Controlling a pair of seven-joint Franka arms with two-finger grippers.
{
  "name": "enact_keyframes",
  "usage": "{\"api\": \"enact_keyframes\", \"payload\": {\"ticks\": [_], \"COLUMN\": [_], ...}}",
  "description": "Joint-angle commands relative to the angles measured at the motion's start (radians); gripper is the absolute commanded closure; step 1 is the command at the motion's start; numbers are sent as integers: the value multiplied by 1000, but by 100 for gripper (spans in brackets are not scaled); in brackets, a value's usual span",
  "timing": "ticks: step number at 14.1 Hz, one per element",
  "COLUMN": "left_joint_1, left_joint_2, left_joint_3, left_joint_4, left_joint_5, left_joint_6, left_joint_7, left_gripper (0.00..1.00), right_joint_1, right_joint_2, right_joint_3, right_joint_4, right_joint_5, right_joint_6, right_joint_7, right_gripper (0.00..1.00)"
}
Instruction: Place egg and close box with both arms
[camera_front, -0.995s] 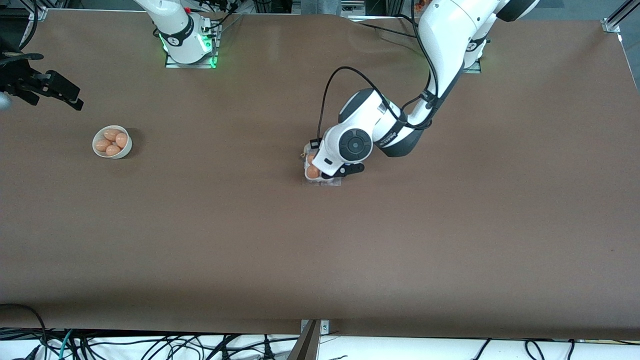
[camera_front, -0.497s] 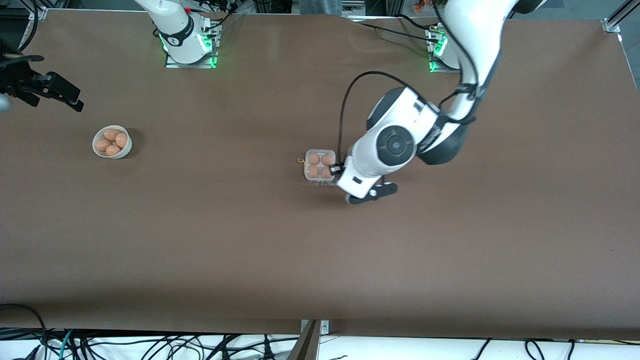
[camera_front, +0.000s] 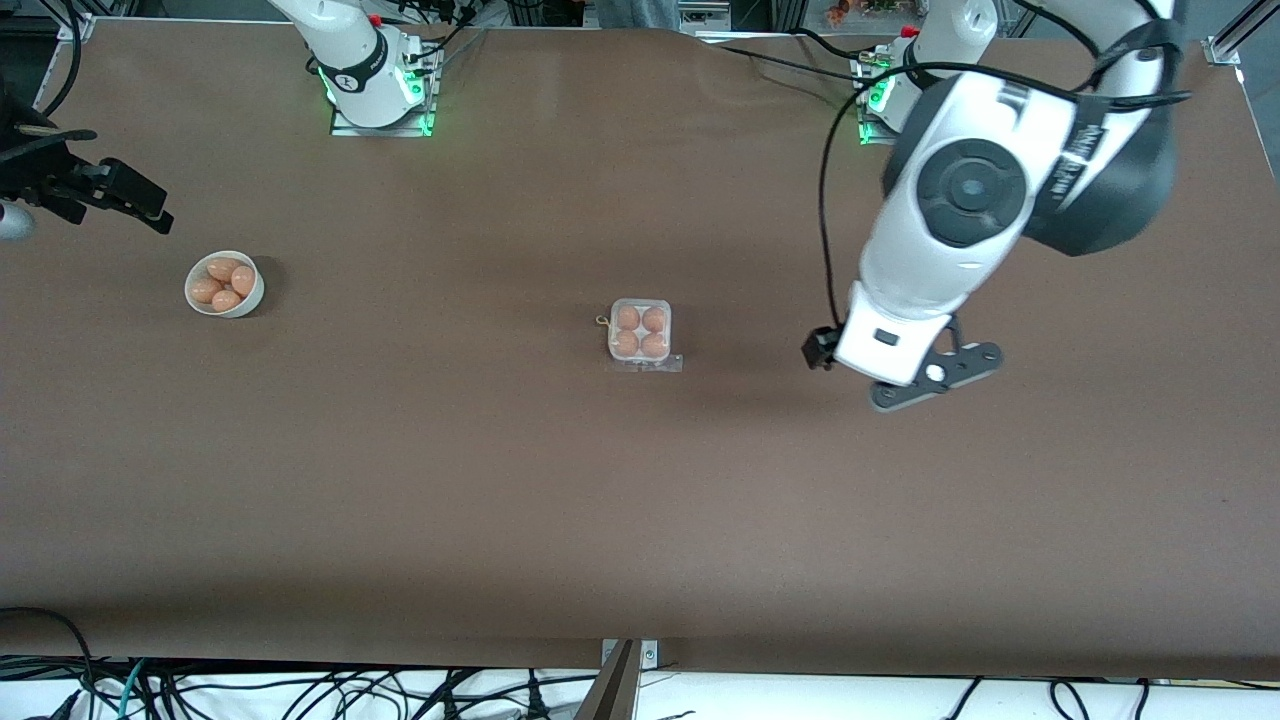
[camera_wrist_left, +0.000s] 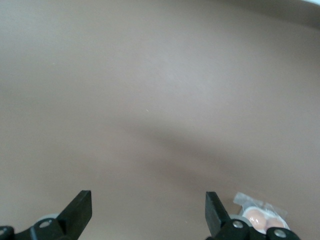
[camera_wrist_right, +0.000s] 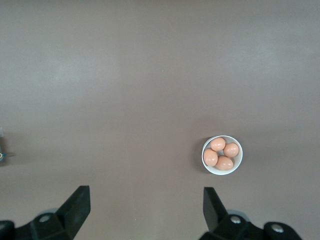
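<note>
The box (camera_front: 640, 334) is a small white tray sitting mid-table with several brown eggs (camera_front: 627, 318) in its cells. Its clear lid looks folded down over them. My left gripper (camera_front: 935, 378) hangs open and empty over bare table, off toward the left arm's end from the box. In the left wrist view the left gripper (camera_wrist_left: 148, 212) has its fingers wide apart, and the box (camera_wrist_left: 260, 218) shows at the frame's edge. My right gripper (camera_front: 130, 195) waits open over the right arm's end of the table, and the right wrist view shows the right gripper (camera_wrist_right: 145, 207) empty.
A round white bowl (camera_front: 250, 290) holding several eggs stands near the right arm's end, below the right gripper; the bowl (camera_wrist_right: 239, 161) also shows in the right wrist view. The brown table (camera_front: 640, 520) spreads wide around the box. Cables run along the table's near edge.
The left gripper opened, lifted off the box and swung away toward the left arm's end of the table, uncovering the box. The right gripper barely shifted.
</note>
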Motion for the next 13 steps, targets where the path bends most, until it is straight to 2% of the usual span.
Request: {"api": "enact_keyframes", "payload": {"ticks": [1, 3, 4, 5, 7, 8, 10, 11, 13], "left_joint_1": [54, 136, 160, 176, 190, 202, 234, 237, 248], "left_joint_2": [16, 4, -50, -88, -192, -235, -327, -346, -357], "left_joint_3": [-1, -3, 14, 43, 107, 124, 123, 123, 123], "left_joint_4": [97, 103, 85, 53, -79, -134, -294, -332, -351], "left_joint_5": [24, 23, 26, 20, 17, 14, -11, -23, -63], "left_joint_6": [-70, -108, -109, -107, -98, -80, 44, 71, 82], "left_joint_7": [63, 219, 330, 464, 667, 707, 706, 700, 698], "left_gripper": [0, 0, 0, 0, 0, 0, 0, 0, 0], "right_joint_1": [-5, -3, -1, -3, -3, -3, -3, -3, -3], "right_joint_2": [12, 12, 12, 12, 12, 12, 12, 12, 12], "right_joint_3": [7, 8, 8, 8, 7, 7, 7, 7, 7], "right_joint_4": [32, 32, 32, 32, 32, 32, 32, 32, 32], "right_joint_5": [4, 3, 3, 4, 4, 3, 3, 3, 3], "right_joint_6": [-10, -10, -10, -9, -10, -10, -10, -10, -10], "right_joint_7": [5, 5, 5, 5, 5, 5, 5, 5, 5], "right_gripper": [0, 0, 0, 0, 0, 0, 0, 0, 0]}}
